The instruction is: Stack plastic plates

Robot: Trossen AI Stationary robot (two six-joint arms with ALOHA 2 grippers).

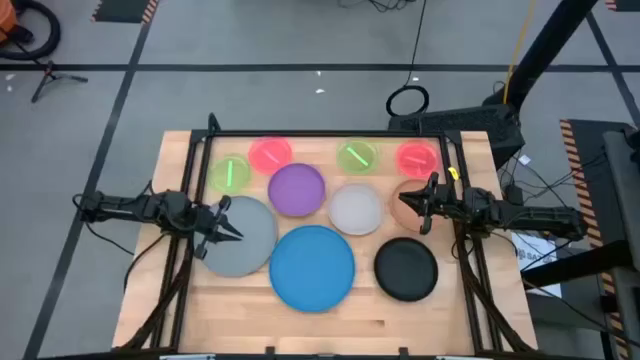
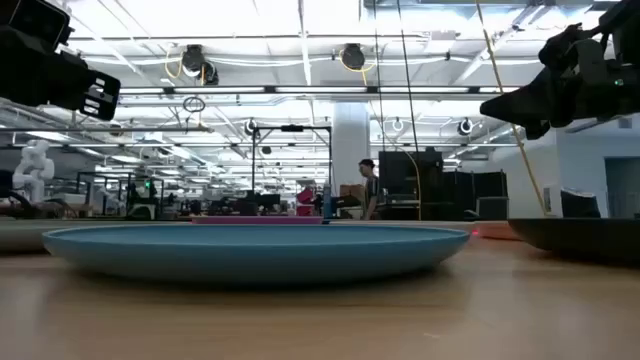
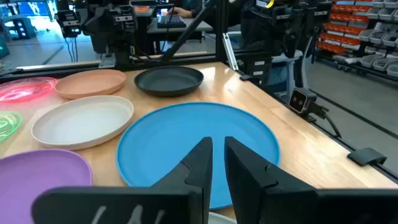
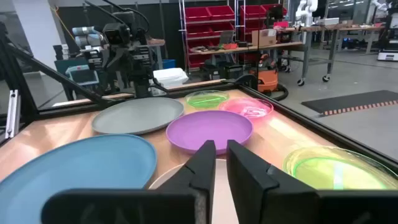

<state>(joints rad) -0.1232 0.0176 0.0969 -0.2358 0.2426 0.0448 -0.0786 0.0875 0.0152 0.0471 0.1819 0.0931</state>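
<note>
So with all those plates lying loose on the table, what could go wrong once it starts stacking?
The plates lie close together: the white plate seems to nearly touch the purple plate and the blue plate, so lifting one may nudge its neighbours. They are also flat with low rims, which could slip from a narrow pincer. The left pincer hovers over the grey plate, so coming down off-centre might tip it.

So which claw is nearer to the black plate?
The right claw, above the tan plate just behind the black plate. The left claw is over the grey plate, beyond the blue plate.
</note>
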